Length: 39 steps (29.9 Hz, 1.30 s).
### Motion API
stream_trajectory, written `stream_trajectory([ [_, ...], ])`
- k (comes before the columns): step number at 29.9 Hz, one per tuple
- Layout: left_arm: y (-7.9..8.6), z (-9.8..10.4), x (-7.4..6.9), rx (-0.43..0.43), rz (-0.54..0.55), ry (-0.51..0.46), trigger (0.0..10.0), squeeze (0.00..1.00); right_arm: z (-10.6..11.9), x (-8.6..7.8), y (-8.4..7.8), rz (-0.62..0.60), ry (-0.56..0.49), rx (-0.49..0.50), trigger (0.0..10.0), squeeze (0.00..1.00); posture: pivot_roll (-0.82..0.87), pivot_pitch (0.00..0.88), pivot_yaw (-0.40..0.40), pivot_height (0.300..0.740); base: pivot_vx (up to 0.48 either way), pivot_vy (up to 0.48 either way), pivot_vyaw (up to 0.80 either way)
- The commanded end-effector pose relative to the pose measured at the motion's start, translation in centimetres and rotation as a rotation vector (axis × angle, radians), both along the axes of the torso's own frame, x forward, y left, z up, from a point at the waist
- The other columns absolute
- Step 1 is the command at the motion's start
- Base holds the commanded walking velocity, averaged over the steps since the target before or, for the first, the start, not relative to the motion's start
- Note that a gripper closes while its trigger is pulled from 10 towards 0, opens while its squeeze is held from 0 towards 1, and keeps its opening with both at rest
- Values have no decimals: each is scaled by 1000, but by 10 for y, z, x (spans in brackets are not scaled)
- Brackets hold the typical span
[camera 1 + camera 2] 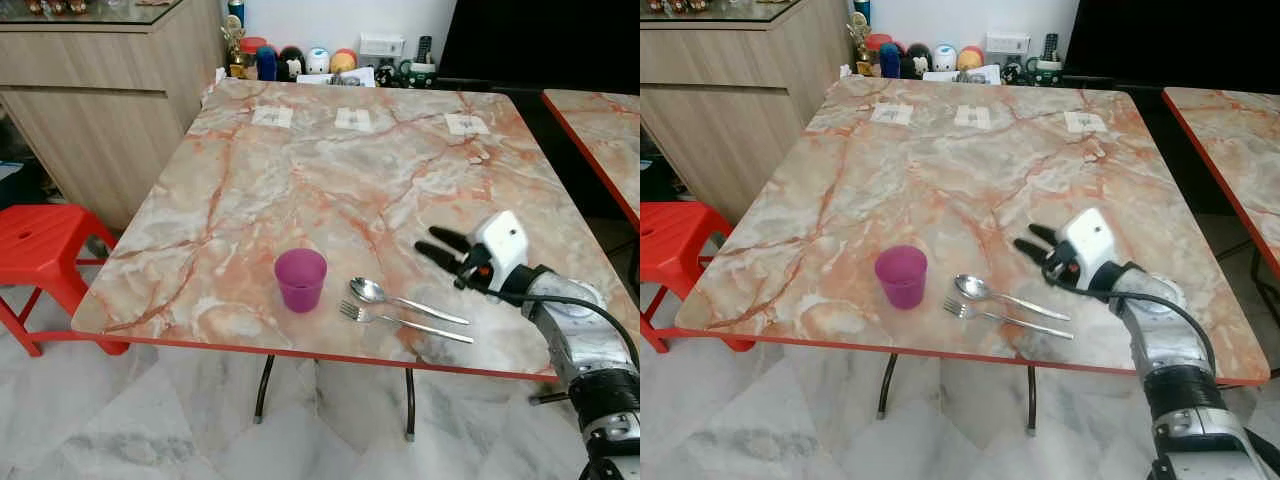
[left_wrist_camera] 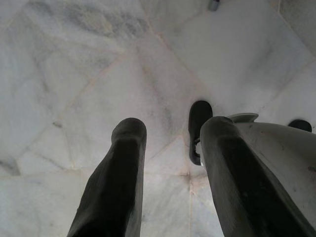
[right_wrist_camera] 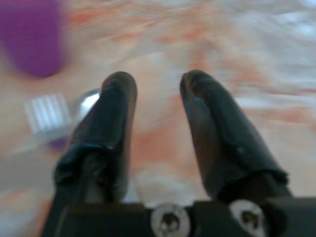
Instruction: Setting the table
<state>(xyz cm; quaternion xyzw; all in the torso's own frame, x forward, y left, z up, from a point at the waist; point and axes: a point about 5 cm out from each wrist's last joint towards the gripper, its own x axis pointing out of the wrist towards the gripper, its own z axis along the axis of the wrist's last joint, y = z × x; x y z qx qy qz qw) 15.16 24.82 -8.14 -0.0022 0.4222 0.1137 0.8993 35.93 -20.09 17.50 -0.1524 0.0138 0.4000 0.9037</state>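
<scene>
A purple cup [image 1: 300, 279] stands upright near the front edge of the marble table [image 1: 330, 180]. Just right of it lie a metal spoon [image 1: 400, 299] and a fork [image 1: 402, 320], side by side, handles pointing right. My right gripper [image 1: 435, 245] hovers over the table to the right of the cutlery, open, with nothing between its fingers; in the right wrist view the gripper [image 3: 155, 81] points at bare table top, with the blurred cup [image 3: 32, 37] and fork [image 3: 47, 111] off to the left. My left gripper [image 2: 170, 131] hangs open above the floor.
Three white paper cards [image 1: 352, 118] lie along the table's far side, with toys and bottles [image 1: 300, 62] behind them. A red stool [image 1: 40, 250] stands left of the table, a wooden cabinet [image 1: 100, 90] behind it. A second marble table [image 1: 600, 140] is at the right.
</scene>
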Motion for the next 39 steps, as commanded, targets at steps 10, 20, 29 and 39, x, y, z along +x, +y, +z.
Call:
stream_trajectory([
  [10, -1, -5, -11, -15, 5, 45, 10000, 0, -24, -7, 6, 162, 150, -68, 10000, 0, 111, 156, -27, 740, 0, 0, 0],
  [20, 0, -5, -12, -15, -1, 47, 10000, 0, -43, -13, 5, 223, 247, -176, 10000, 0, 116, 149, -27, 740, 0, 0, 0],
  [29, -2, -5, -9, -18, -6, 47, 10000, 0, -51, -16, 5, 233, 281, -199, 10000, 0, 117, 146, -26, 740, 0, 0, 0],
  [39, -2, -6, -11, -17, -2, 52, 10000, 0, -58, -14, 6, 184, 279, -242, 10000, 0, 122, 162, -25, 740, 0, 0, 0],
])
